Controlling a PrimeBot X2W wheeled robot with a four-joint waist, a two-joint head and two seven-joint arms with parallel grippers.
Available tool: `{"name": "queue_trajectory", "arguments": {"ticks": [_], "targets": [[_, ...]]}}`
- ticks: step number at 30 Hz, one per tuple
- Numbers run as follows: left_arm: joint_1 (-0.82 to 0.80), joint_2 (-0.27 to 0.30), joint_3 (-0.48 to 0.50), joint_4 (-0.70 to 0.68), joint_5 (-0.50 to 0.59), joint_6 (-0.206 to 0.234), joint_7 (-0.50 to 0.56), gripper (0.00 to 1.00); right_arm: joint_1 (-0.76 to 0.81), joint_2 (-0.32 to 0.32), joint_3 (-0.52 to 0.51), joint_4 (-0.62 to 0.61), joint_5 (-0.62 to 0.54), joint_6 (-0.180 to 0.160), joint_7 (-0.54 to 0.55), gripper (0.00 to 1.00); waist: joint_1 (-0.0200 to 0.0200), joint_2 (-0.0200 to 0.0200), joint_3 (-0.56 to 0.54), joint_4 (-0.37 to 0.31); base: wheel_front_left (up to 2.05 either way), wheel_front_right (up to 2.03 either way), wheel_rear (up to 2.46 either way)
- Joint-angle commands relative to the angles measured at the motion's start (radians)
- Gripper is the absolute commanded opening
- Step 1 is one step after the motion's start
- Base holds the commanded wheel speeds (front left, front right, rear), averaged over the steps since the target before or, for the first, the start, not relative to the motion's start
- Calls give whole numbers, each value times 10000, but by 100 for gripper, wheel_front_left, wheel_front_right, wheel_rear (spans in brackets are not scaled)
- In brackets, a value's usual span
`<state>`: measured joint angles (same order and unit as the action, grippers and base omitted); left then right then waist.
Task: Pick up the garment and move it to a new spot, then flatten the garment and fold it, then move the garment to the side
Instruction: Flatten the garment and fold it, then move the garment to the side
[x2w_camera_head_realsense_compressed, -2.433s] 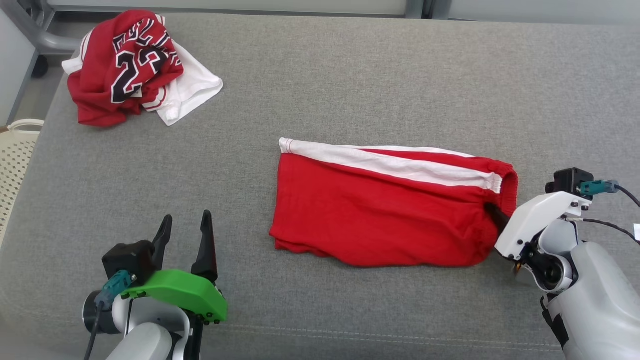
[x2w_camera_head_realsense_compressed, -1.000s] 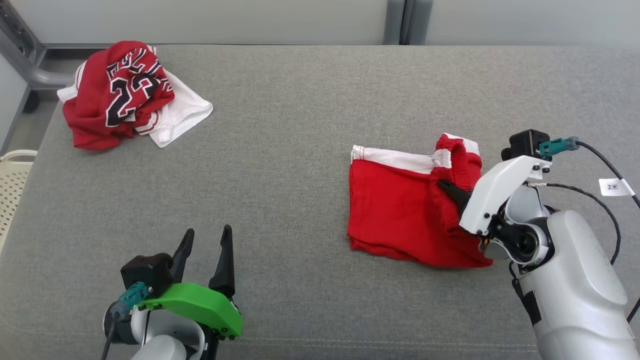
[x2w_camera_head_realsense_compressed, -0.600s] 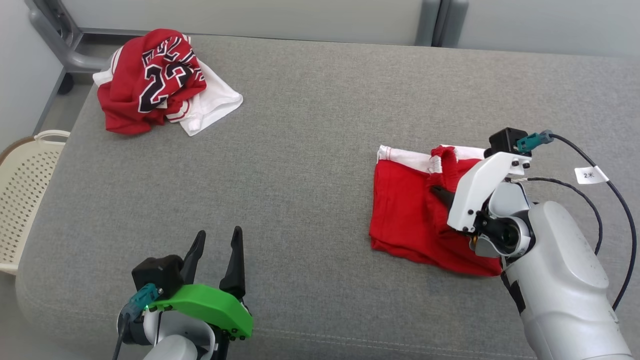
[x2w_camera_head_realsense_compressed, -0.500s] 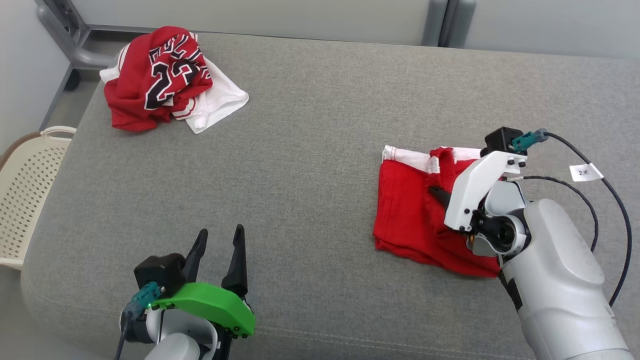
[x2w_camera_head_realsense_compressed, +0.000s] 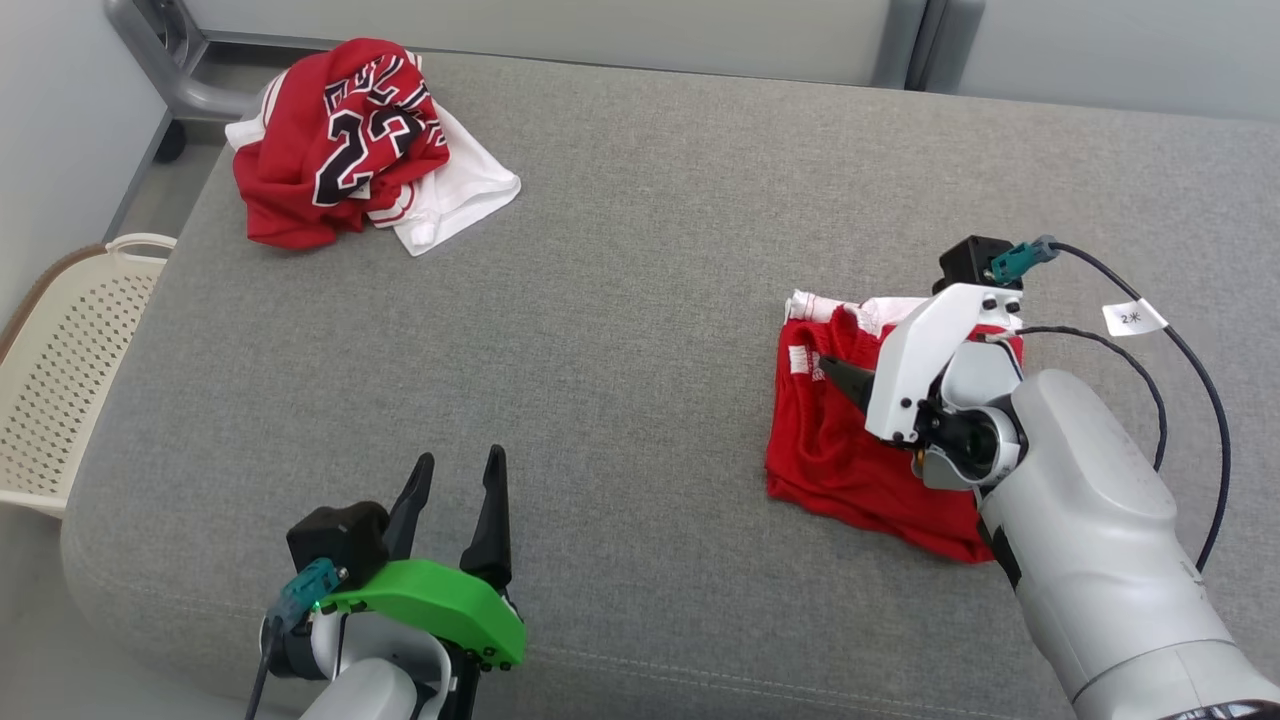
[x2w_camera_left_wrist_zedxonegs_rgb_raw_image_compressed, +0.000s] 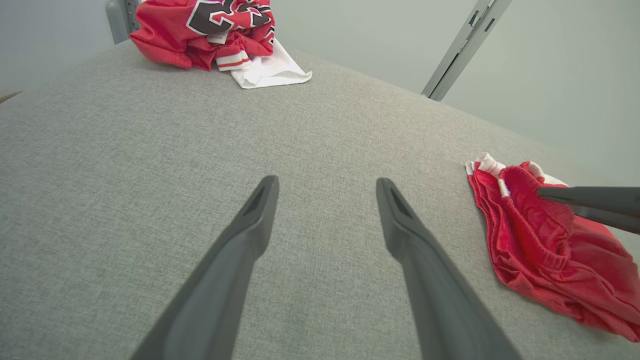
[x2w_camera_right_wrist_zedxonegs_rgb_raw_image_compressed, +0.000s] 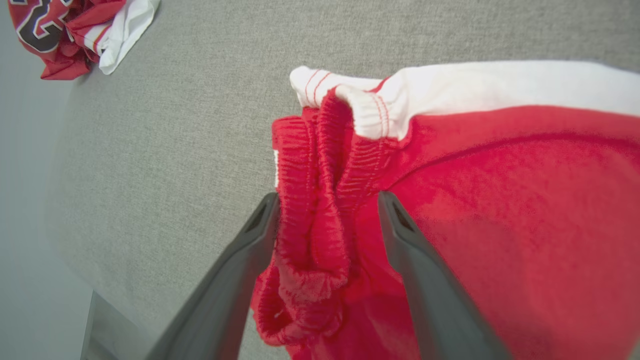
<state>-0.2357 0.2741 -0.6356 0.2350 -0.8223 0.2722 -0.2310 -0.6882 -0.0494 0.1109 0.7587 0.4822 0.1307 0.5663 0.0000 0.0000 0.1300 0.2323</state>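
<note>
The garment (x2w_camera_head_realsense_compressed: 830, 460) is a pair of red shorts with a white side stripe, lying folded over on itself at the right of the grey cushioned surface (x2w_camera_head_realsense_compressed: 640, 300). My right gripper (x2w_camera_head_realsense_compressed: 835, 375) hovers just over its left edge. In the right wrist view that gripper (x2w_camera_right_wrist_zedxonegs_rgb_raw_image_compressed: 327, 200) is open, with the bunched red elastic waistband of the shorts (x2w_camera_right_wrist_zedxonegs_rgb_raw_image_compressed: 500, 200) lying loose between the spread fingers. My left gripper (x2w_camera_head_realsense_compressed: 460, 465) stands open and empty near the front edge, well left of the shorts (x2w_camera_left_wrist_zedxonegs_rgb_raw_image_compressed: 540, 250). In the left wrist view, my left gripper (x2w_camera_left_wrist_zedxonegs_rgb_raw_image_compressed: 327, 182) points at bare fabric.
A crumpled red numbered jersey on white cloth (x2w_camera_head_realsense_compressed: 345, 150) lies at the far left corner. A cream perforated basket (x2w_camera_head_realsense_compressed: 60, 340) stands off the left edge. A grey metal frame (x2w_camera_head_realsense_compressed: 160, 60) is behind that corner. A tagged black cable (x2w_camera_head_realsense_compressed: 1135, 320) loops from my right wrist.
My right gripper carried the waistband leftward over the shorts, folding them shorter, and its jaws have now opened. The head camera has shifted. The left gripper stays as it was.
</note>
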Motion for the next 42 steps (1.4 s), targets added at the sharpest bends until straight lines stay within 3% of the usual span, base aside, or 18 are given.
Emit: {"name": "queue_trajectory", "arguments": {"ticks": [1, 11, 26, 34, 42], "targets": [[-169, 5, 19, 82, -74, -56, -53, 100, -215, -24, 106, 171, 141, -1, -132, 100, 0, 0, -28, -13, 0, 0, 0], [103, 167, 85, 102, -91, 38, -90, 100, -822, -26, 728, -28, 780, -1, -587, 100, 0, 0, -372, -527, 0, 0, 0], [359, 606, 49, -601, 64, 404, 191, 100, 742, -977, -695, -1678, 496, -1, -725, 100, 0, 0, -509, -1503, 0, 0, 0], [16, 936, 59, -1106, 247, 582, 448, 100, 1550, -900, -1358, -1846, 569, -1, -632, 100, 0, 0, -78, -1403, 0, 0, 0], [-90, 1077, -12, -1362, 317, 694, 686, 100, 1695, -645, -1670, -1240, 569, -1, -682, 100, 0, 0, 188, -756, 0, 0, 0]]}}
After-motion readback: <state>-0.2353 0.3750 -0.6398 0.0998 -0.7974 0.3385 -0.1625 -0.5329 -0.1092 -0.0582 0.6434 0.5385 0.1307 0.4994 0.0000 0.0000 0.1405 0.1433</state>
